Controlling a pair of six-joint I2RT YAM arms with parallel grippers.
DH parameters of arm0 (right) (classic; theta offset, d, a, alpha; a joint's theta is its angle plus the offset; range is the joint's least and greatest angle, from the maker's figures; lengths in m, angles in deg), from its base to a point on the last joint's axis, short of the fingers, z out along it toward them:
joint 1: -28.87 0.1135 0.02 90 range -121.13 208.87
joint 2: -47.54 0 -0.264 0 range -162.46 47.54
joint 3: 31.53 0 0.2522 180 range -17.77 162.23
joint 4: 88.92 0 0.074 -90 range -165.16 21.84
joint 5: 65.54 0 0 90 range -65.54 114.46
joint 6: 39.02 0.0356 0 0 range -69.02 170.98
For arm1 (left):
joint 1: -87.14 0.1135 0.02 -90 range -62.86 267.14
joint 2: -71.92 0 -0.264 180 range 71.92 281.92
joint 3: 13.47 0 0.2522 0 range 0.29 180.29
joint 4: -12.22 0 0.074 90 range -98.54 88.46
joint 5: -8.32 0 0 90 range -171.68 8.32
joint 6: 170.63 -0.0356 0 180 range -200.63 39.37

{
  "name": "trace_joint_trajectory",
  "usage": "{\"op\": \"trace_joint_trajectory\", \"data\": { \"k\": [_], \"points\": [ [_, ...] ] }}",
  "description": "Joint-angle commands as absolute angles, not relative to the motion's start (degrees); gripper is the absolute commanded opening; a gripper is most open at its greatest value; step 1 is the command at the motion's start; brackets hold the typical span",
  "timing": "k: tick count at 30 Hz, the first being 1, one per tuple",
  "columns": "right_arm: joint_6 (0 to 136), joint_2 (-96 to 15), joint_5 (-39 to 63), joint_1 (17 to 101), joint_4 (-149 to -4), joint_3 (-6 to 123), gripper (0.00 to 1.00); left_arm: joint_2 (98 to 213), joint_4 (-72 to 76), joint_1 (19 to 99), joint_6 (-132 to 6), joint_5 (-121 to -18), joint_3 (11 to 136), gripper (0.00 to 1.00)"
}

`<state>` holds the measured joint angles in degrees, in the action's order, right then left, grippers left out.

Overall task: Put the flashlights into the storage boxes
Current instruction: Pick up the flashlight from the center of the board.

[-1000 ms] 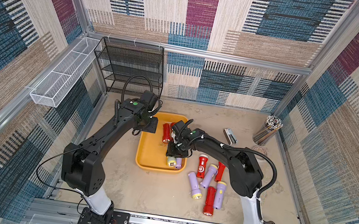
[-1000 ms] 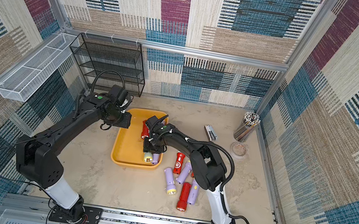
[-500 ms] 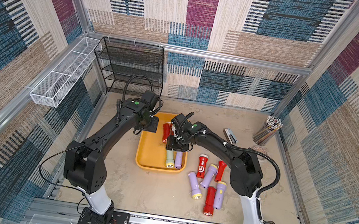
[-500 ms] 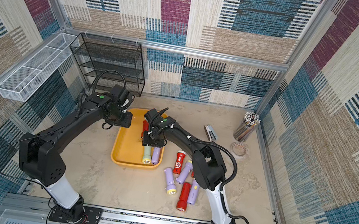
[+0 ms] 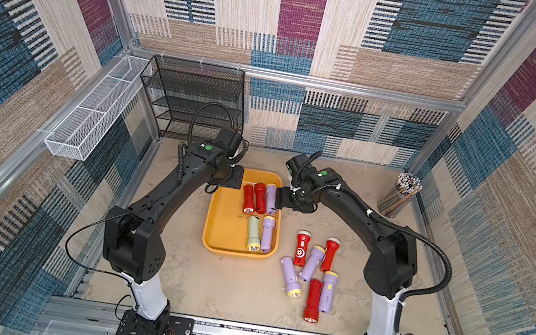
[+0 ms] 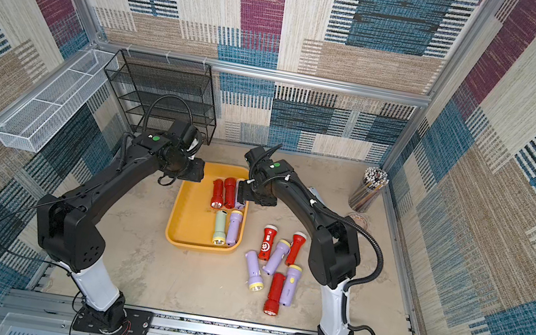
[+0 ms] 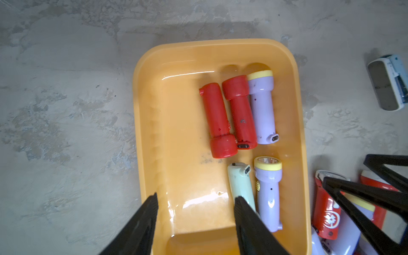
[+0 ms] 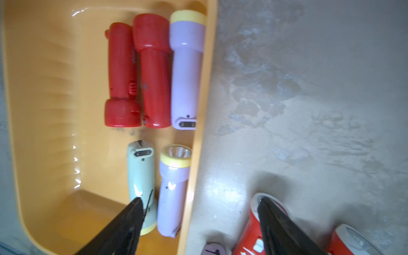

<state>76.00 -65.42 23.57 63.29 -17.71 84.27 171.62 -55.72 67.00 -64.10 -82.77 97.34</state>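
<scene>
The yellow-orange storage box (image 5: 212,220) (image 6: 176,213) lies between my arms. It holds several flashlights: two red ones (image 5: 248,197) and a lilac one (image 5: 271,197) at its far end, and nearer a pale green one (image 7: 239,183) beside a lilac one (image 8: 174,189). Several more flashlights, red (image 5: 301,249) and lilac (image 5: 290,277), lie loose on the table right of the box. My left gripper (image 7: 195,199) hangs open over the box's left part, nothing between its fingers. My right gripper (image 8: 199,199) stands open astride the box's right wall, empty.
A black mesh rack (image 5: 196,100) stands at the back left, with a white wire basket (image 5: 93,115) on the left wall. A cup of pencils (image 5: 399,195) sits at the back right. A grey stapler-like object (image 7: 388,81) lies beyond the box's right side.
My right gripper has opened and let go of the pale green flashlight, which now lies in the box beside a lilac one. It then drew back toward the box's far right side. The left arm moved slightly toward the back.
</scene>
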Motion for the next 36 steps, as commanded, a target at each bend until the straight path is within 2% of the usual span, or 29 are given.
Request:
{"op": "trace_joint_trajectory", "data": {
  "k": [1,2,15,24,36],
  "points": [
    [75.88,-60.1,25.54,60.94,-21.08,77.93,0.97,172.89,-55.05,64.32,-60.96,-80.06,98.94,0.59],
    [76.04,-58.54,25.76,60.01,-21.56,75.88,1.0,173.54,-55.0,63.19,-60.71,-79.94,99.49,0.6],
    [76.61,-37.39,29.1,49.24,-24.27,53.51,0.99,181.76,-55.26,48.28,-54.27,-78.61,105.79,0.6],
    [75.2,-25.85,29.91,46.15,-22.79,46.84,1.0,187.93,-56.26,38.69,-50.45,-80.83,107.73,0.6],
    [73.79,-16.17,24.46,45.59,-21.51,42.8,1.0,195.23,-56.03,34.03,-47.13,-80.35,107.34,0.54]
  ]
}}
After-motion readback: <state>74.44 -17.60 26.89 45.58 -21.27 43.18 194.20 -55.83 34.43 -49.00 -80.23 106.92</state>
